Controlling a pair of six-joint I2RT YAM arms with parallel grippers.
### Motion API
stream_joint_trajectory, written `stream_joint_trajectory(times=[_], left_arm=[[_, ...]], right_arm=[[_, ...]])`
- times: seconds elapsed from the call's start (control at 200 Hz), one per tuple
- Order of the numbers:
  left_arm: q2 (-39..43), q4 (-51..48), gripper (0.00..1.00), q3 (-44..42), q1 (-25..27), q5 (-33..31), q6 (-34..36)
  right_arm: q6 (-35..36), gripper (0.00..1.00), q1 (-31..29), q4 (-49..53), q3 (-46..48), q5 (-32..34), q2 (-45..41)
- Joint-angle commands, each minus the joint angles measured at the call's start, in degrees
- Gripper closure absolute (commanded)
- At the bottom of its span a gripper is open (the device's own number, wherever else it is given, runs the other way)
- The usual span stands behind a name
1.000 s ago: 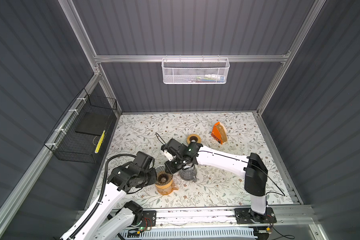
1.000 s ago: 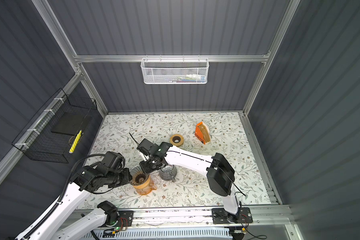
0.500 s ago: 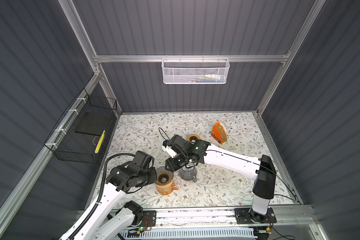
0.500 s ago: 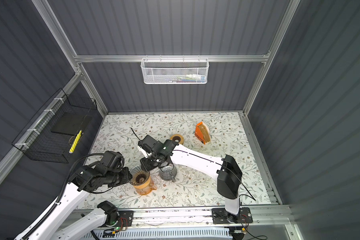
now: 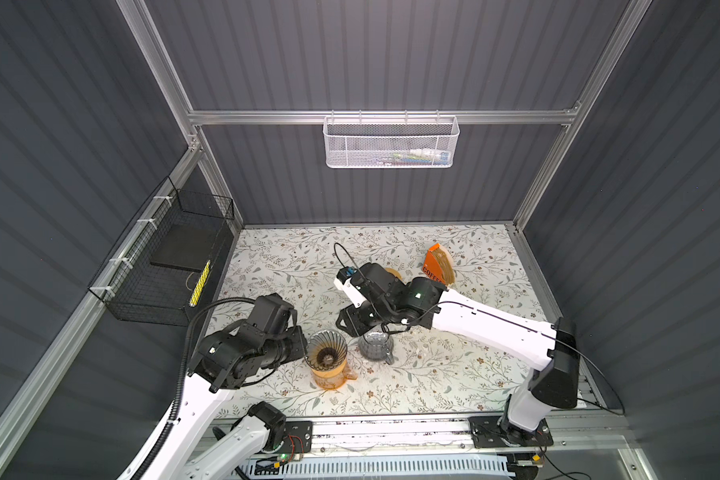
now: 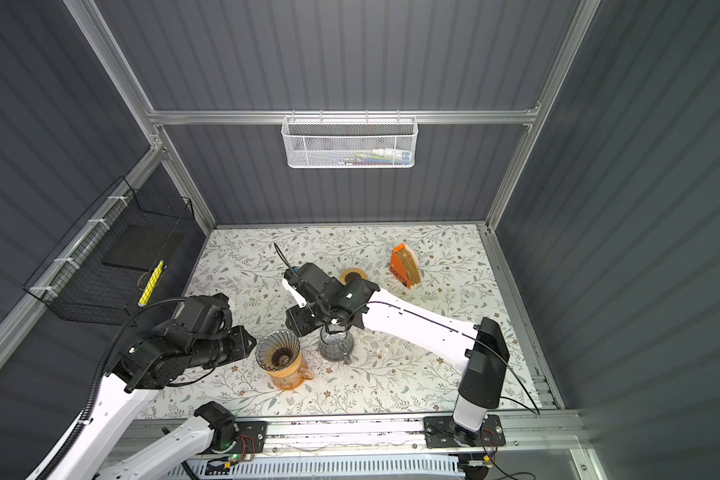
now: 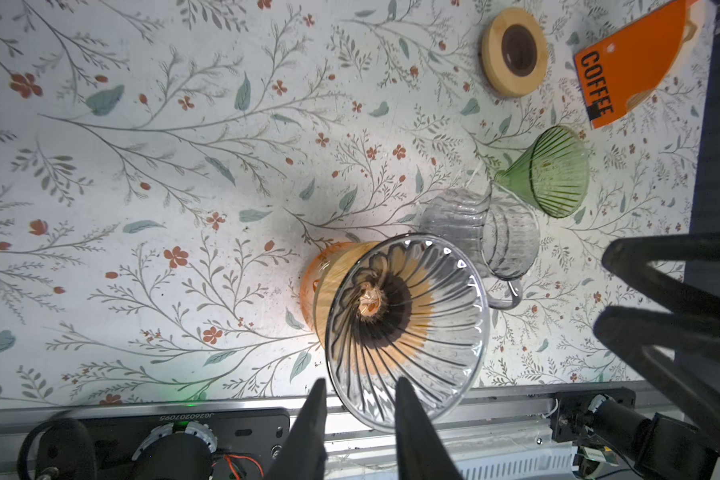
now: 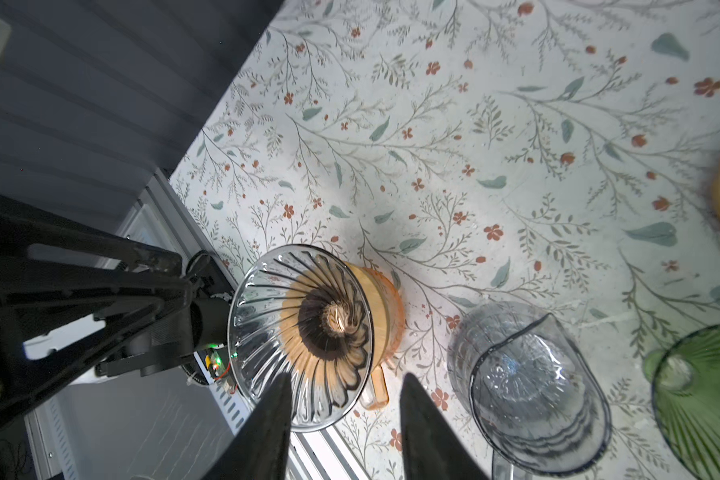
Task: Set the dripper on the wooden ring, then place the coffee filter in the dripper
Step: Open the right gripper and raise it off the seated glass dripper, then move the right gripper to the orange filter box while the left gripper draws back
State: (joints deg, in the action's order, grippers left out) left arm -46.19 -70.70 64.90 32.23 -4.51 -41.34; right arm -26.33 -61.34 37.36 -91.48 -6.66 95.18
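The clear ribbed glass dripper [image 5: 327, 351] [image 6: 278, 351] [image 7: 408, 328] [image 8: 300, 332] stands on an orange mug [image 5: 329, 378] [image 7: 312, 286] near the table's front. No paper shows inside it. The coffee filters [image 5: 447, 266] [image 6: 412, 266] stand stacked in an orange "COFFEE" holder [image 7: 632, 62] at the back right. My left gripper [image 5: 306, 353] [image 7: 360, 384] is just clear of the dripper's left rim, its fingers apart with nothing between them. My right gripper [image 5: 350, 324] [image 8: 346, 380] hangs open and empty just behind the dripper.
A clear glass pitcher [image 5: 375, 347] [image 7: 495, 237] [image 8: 528, 374] stands right of the mug. A green ribbed dripper [image 7: 553, 174] [image 8: 703, 395] stands upright beyond it. A wooden ring [image 6: 353, 274] [image 7: 514, 52] lies further back. The front rail [image 5: 391, 428] is close.
My right gripper has opened wider, and its arm has drawn back a little to the right. My left gripper's jaws have opened a little and risen off the dripper's rim. The dripper has not moved.
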Motion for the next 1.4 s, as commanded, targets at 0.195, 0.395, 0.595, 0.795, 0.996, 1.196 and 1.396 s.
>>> stream_joint_trajectory(times=[0.195,0.395,0.595,0.795,0.996,1.196,1.396], left_arm=[[-4.34,10.80,0.70,4.41,0.20,-0.71,4.08],[-10.87,18.92,0.71,6.40,0.20,4.15,6.56],[-17.67,25.04,0.72,8.61,0.20,8.02,7.24],[-22.77,32.30,0.72,8.60,0.20,9.43,8.01],[-25.24,39.66,0.72,4.99,0.20,9.68,7.24],[-26.84,40.22,0.70,5.17,0.20,8.84,7.43],[-26.88,42.97,0.69,3.20,0.20,8.95,6.19]], right_arm=[[-0.67,0.57,10.51,-4.86,15.44,4.35,-16.39],[2.62,0.59,22.24,-5.55,25.07,5.11,-26.09],[5.05,0.65,34.18,-4.55,30.23,2.07,-28.02],[7.25,0.70,41.94,-7.84,32.16,-0.52,-22.78],[8.34,0.75,48.06,-11.35,30.72,-2.78,-13.63],[8.81,0.75,50.94,-13.37,26.66,-3.03,-5.12],[9.36,0.78,51.41,-14.15,22.05,-1.79,1.88]])
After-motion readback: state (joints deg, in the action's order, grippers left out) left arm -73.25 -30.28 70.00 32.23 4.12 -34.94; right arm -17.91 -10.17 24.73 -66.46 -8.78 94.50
